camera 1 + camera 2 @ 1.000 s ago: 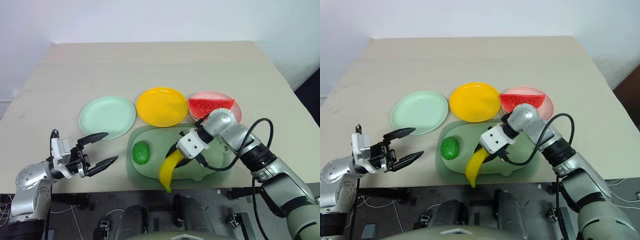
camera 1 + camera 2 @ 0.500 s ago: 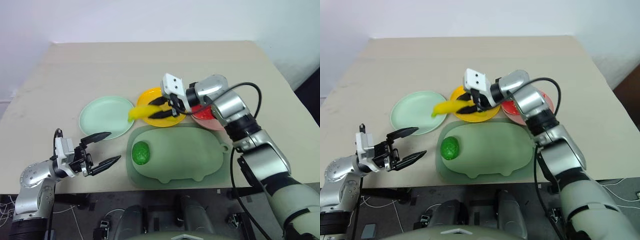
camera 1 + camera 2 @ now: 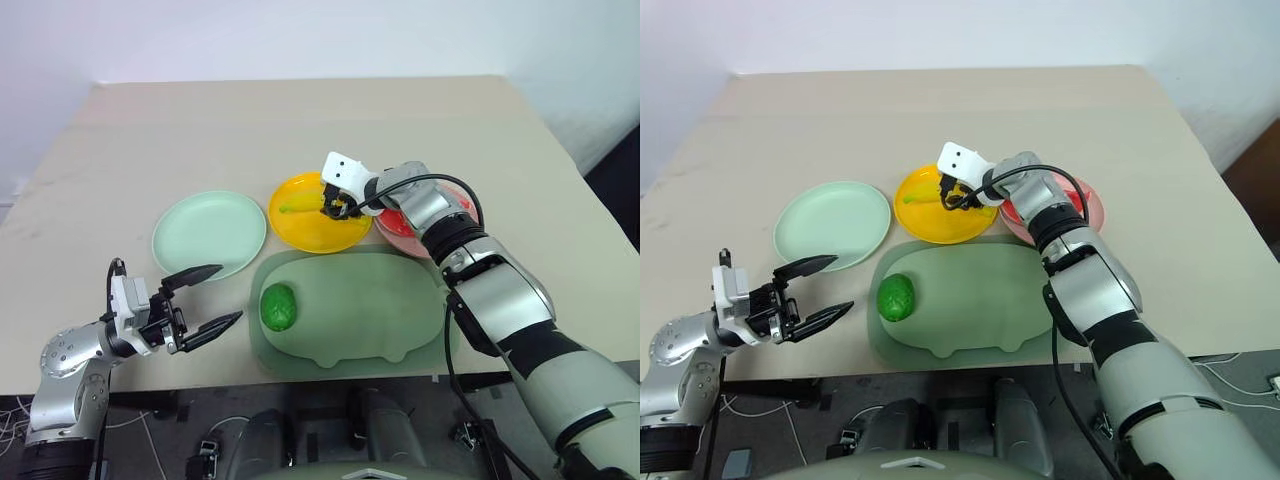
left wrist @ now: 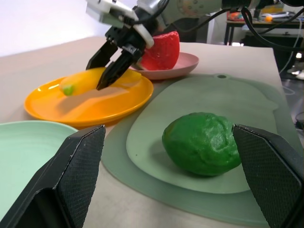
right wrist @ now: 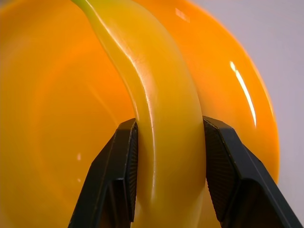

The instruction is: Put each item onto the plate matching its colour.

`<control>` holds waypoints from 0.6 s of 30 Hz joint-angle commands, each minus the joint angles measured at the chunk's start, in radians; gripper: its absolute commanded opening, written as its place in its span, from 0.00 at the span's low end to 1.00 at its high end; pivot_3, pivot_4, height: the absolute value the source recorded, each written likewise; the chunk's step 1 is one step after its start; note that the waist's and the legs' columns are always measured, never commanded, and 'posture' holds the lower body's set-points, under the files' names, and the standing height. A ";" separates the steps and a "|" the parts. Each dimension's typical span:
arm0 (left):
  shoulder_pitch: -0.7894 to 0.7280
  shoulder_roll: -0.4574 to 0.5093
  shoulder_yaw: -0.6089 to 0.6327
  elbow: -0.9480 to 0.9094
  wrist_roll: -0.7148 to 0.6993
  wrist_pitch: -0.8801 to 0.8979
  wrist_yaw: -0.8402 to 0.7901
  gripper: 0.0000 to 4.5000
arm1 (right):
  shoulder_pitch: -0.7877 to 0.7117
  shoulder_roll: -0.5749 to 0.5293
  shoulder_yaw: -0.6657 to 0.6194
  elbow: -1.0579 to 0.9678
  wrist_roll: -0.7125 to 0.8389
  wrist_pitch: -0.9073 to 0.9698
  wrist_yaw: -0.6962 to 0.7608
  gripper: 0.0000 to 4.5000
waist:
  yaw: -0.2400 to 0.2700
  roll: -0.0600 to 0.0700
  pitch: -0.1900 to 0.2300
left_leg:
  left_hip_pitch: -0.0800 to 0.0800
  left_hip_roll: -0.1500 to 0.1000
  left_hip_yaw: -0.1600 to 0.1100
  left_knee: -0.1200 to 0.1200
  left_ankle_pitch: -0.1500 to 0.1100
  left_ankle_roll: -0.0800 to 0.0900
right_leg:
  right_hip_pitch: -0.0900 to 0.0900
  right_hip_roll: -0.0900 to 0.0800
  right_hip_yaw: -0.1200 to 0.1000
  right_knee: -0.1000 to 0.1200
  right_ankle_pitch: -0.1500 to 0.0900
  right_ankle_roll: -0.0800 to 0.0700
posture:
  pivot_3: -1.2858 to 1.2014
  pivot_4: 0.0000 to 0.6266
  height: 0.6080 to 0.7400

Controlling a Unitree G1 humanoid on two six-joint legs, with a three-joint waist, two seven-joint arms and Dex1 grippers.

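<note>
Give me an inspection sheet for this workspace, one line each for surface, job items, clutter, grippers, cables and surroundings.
Surface: beige table, sage-green cutting board at its near edge.
Job's things: banana over the yellow plate; watermelon wedge on the pink plate; green fruit on the board; mint green plate bare.
Clutter: nothing seen.
Grippers: right gripper shut on the banana; left gripper open, holding nothing, over the table's near left part.
Cables: black cable looping along the right arm.
Surroundings: white wall behind the table.

Lab, bare test table (image 3: 300,120), blank wall (image 3: 300,40)
</note>
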 commanded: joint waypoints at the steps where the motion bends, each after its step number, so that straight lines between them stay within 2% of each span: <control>1: -0.006 -0.001 0.010 -0.010 -0.003 -0.019 -0.002 1.00 | -0.033 0.006 -0.020 0.006 -0.014 -0.018 -0.001 0.51 | -0.002 0.000 0.000 | 0.000 0.000 0.000 0.000 0.000 0.000 | 0.000 0.000 0.000 0.000 0.000 0.000 | 0.52 0.24 0.97; 7: 0.002 0.001 0.011 -0.012 -0.007 -0.020 -0.009 1.00 | -0.035 -0.013 -0.090 -0.089 0.055 0.020 0.111 0.95 | -0.002 0.000 0.000 | 0.000 0.001 0.000 0.000 0.000 0.000 | 0.000 0.000 0.000 0.000 0.000 0.000 | 0.52 0.24 0.97; 8: 0.003 0.002 0.011 -0.016 -0.007 -0.018 -0.009 1.00 | -0.034 -0.021 -0.110 -0.123 0.074 0.038 0.132 0.99 | -0.002 0.000 0.000 | 0.000 0.001 0.000 0.000 0.000 0.000 | 0.000 0.000 0.000 0.000 0.000 0.000 | 0.52 0.24 0.97; 15: -0.007 0.007 0.005 -0.035 -0.013 0.002 -0.004 1.00 | 0.040 -0.130 -0.231 -0.482 0.229 0.277 0.271 0.99 | 0.003 0.000 0.000 | 0.000 0.001 -0.001 0.000 0.000 0.000 | 0.000 -0.001 0.000 0.000 0.000 0.000 | 0.52 0.24 0.97; 18: -0.017 0.010 0.001 -0.033 -0.017 0.012 -0.009 1.00 | 0.139 -0.218 -0.315 -0.710 0.373 0.407 0.367 0.99 | 0.014 0.000 0.000 | -0.001 0.001 -0.003 0.000 0.000 0.000 | 0.001 -0.001 -0.001 0.000 0.000 0.000 | 0.52 0.24 0.97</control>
